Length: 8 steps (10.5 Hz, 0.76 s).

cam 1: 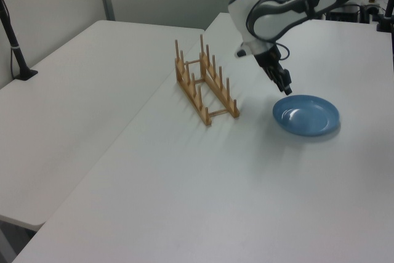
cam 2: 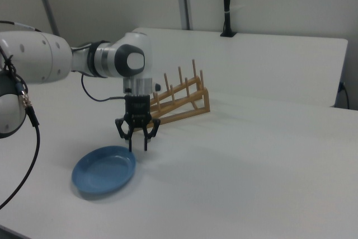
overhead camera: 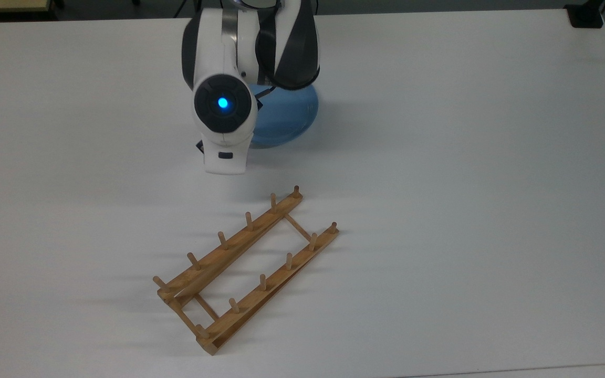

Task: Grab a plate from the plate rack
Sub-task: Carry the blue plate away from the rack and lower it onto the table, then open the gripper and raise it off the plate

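The top view looks steeply down on the worktop (overhead camera: 439, 157) from high up, with the arm's (overhead camera: 239, 63) side at its upper edge. The left view stands lower and off one side, looking slantwise across the worktop (cam 1: 184, 201), the rack (cam 1: 205, 86) farther, the plate (cam 1: 306, 116) at its right. The right view sits low at the opposite side, nearer, plate (cam 2: 104, 169) in front of rack (cam 2: 178, 100). All three share rack (overhead camera: 244, 270), plate (overhead camera: 281, 118) and arm.
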Motion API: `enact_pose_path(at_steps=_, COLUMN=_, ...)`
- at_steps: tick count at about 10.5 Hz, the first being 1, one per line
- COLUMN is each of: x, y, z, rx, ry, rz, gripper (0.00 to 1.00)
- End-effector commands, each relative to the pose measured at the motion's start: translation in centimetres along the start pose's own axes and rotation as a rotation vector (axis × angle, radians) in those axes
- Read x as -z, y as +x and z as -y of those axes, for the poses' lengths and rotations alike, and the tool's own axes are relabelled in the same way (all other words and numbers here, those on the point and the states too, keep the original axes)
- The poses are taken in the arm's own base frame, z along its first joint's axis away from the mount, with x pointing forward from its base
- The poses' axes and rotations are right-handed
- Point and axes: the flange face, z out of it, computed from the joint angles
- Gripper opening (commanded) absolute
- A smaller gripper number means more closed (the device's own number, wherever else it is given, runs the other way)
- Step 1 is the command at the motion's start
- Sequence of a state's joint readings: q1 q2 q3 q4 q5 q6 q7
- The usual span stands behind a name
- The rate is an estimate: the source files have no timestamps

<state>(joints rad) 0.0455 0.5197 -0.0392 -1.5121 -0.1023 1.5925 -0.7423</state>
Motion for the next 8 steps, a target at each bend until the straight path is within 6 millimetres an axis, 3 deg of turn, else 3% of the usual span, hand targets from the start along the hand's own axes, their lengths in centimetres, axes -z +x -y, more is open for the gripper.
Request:
enact_pose_path(at_steps=1, x=7.8, y=-4.1, z=2.3, rx=-0.228, ry=-0.089, rz=-0.109, gripper=1.0)
enact_pose_path(at_steps=5, x=15.7, y=-8.2, z=7.2, rx=-0.518, ry=-0.131, rz=-0.261, gripper=1.0)
enact_pose_path(at_steps=8, x=19.6, y=-10.8, z=10.7, rx=-0.786, ry=-0.116, rz=-0.364, gripper=1.0)
